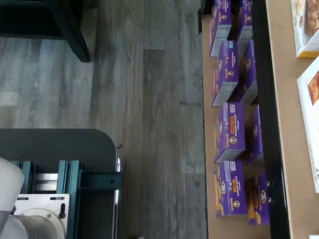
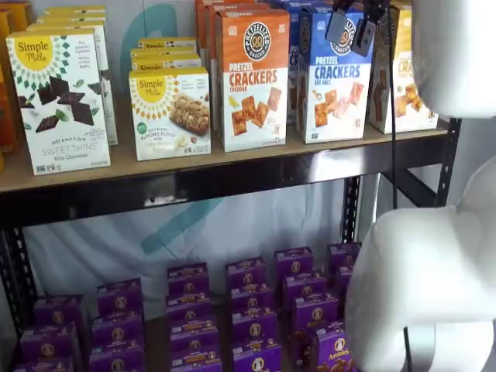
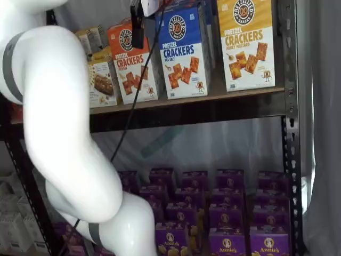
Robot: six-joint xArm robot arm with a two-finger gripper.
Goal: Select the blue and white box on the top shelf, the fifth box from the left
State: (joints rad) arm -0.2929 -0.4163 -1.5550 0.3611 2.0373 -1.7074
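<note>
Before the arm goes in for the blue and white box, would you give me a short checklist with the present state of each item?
1. Target found: the blue and white box stands upright on the top shelf: ok.
2. Neighbours: orange-topped box and yellow-topped box stand close on either side: ok, tight.
3. Gripper position: hangs at the view's top edge near the target: ok.
4. Finger gap: not plainly shown: cannot tell.
5. Cable hangs across the shelf front: not ok, watch it.
</note>
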